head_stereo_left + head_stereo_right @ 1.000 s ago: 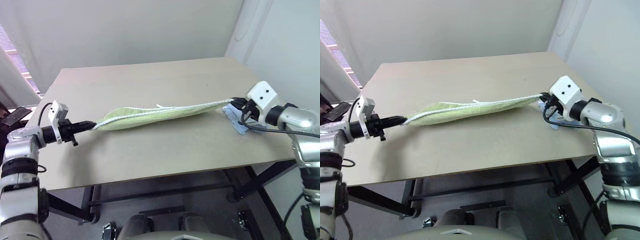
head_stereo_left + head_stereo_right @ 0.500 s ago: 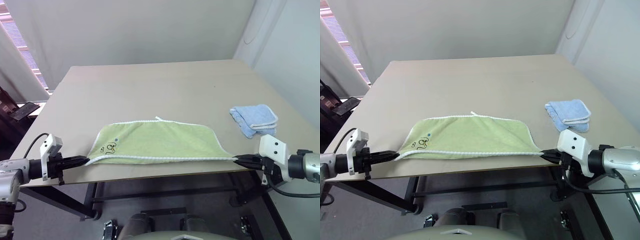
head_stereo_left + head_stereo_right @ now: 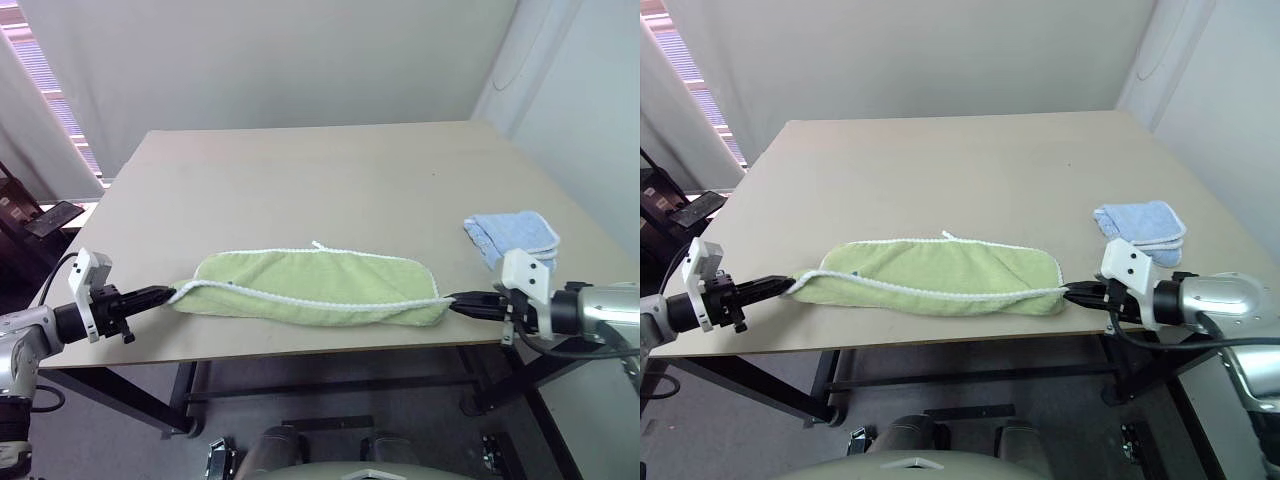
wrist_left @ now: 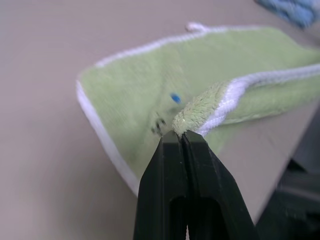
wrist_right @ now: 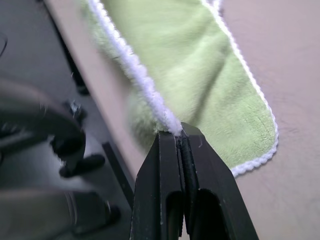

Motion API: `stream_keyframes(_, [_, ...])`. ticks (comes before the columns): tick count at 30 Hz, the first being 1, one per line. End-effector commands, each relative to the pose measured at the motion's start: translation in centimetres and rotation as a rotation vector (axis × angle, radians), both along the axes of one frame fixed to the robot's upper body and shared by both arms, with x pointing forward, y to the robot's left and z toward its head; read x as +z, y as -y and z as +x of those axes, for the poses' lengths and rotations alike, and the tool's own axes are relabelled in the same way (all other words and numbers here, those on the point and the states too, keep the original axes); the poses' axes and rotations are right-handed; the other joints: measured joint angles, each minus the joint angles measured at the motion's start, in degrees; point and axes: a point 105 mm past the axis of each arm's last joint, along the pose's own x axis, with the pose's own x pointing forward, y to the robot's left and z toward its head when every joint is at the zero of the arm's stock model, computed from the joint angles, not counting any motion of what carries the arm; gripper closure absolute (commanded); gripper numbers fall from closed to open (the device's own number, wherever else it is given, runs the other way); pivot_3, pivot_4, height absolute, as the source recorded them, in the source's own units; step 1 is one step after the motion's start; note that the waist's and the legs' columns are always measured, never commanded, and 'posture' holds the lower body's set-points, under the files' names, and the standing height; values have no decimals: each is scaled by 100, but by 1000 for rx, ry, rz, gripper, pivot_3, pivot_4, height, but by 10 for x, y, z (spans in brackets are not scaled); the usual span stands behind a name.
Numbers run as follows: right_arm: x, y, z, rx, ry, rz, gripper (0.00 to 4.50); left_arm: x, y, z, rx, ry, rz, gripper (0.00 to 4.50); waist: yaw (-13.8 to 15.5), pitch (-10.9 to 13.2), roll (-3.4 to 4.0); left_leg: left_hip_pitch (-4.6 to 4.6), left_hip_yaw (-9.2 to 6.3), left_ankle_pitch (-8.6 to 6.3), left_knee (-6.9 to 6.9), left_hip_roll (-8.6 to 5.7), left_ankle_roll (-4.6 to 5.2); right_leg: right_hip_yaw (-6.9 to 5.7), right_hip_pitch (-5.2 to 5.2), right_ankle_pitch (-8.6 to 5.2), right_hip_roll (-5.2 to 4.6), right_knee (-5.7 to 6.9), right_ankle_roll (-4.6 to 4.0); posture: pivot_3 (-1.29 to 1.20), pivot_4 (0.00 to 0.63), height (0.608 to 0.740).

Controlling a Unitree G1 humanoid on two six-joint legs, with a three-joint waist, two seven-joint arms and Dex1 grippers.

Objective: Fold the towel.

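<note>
Left claw [image 3: 165, 294]: black fingers pressed together on a corner of the towel [image 3: 310, 288], pinching the white-stitched edge. In the left wrist view the green pile and white cord bunch up right at the fingertips [image 4: 182, 142]. The claw sits at the left end of the towel, near the table's front edge.

Right claw [image 3: 455, 302]: fingers likewise closed tight, clamped on the white edging at the towel's opposite end. In the right wrist view the cord runs straight into the pinch, with the towel spreading away beyond it.

Towel: light green, lying on the table [image 3: 330, 190] close to its front edge, long and narrow in outline. Long axis runs left to right across the table, roughly parallel to the front edge, one end pointing at each claw. The near edge is lifted and drawn taut between the two claws; the white edging forms a line sagging slightly across the top of the cloth. A small white loop sticks up from the far edge about midway along. A small blue dot and a dark mark show on the towel in the left wrist view; the mark is too blurred to read.

A blue cloth [image 3: 511, 236], folded, lies on the table's right side, beyond the right claw and apart from the towel.
</note>
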Motion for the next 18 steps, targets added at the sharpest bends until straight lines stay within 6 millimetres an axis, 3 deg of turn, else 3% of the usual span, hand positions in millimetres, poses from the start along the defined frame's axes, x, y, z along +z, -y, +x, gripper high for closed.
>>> stream_keyframes(1, [3,6,28,-82,77,-2,4491,6,2,7,27,37,-33,4500,-3,-2,-2,-5,2,-1,0,0,3,0,-10,1,0,-1,0,0,0,736])
stream_keyframes(7, [-9,0,70,-211,133,28,4491,6,3,26,89,70,-100,4500,16,-9,-14,-14,4,-4,-43,-1,7,-2,-46,7,2,2,6,0,0,736])
stream_keyframes(13, [-21,5,100,-321,151,22,4491,10,-5,48,178,93,-151,4500,-2,-10,-13,-10,5,-4,-33,-5,6,-3,-41,10,1,7,5,0,0,736])
stream_keyframes(18, [-27,4,115,-369,166,30,4491,4,-3,55,173,86,-150,4500,-51,-11,-15,-6,5,-3,-30,-6,5,-3,-39,21,4,16,6,0,0,736])
